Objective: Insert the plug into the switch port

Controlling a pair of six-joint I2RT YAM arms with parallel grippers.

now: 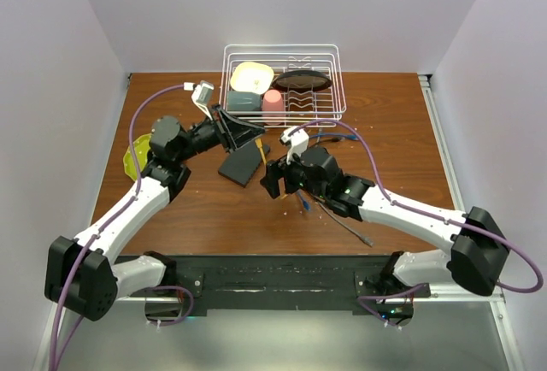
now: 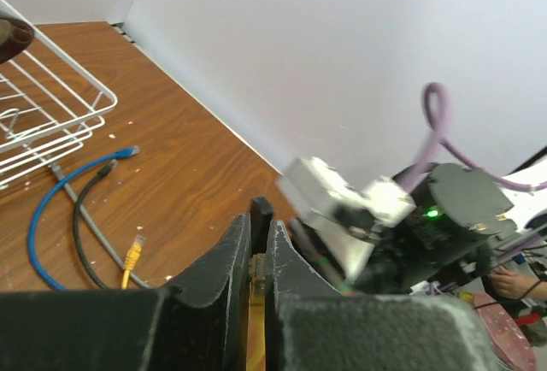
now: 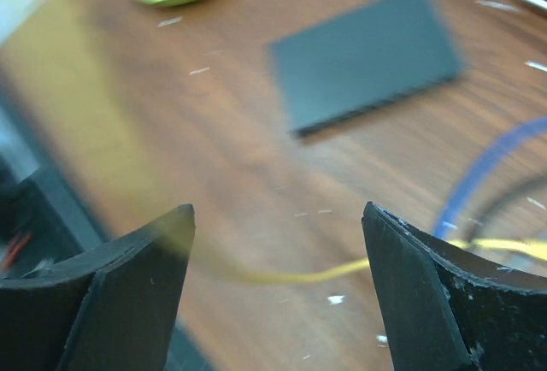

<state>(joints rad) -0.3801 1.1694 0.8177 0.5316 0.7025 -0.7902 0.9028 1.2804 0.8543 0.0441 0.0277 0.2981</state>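
Observation:
The switch is a flat dark grey box (image 1: 243, 164) lying mid-table; it also shows in the right wrist view (image 3: 363, 55). Its sockets cannot be made out. My left gripper (image 1: 254, 138) hovers just behind the box and is shut (image 2: 261, 217) on a yellow cable; the plug (image 2: 254, 270) sits pinched between the fingers. My right gripper (image 1: 273, 179) is open and empty (image 3: 278, 213), just right of the box. A blurred yellow cable (image 3: 342, 268) runs below its jaws.
A white wire dish rack (image 1: 284, 80) with dishes stands at the back. Blue (image 2: 38, 217), black and grey cables lie right of the box, beside a yellow plug (image 2: 131, 256) on a yellow cable. A yellow-green object (image 1: 135, 156) lies at the left.

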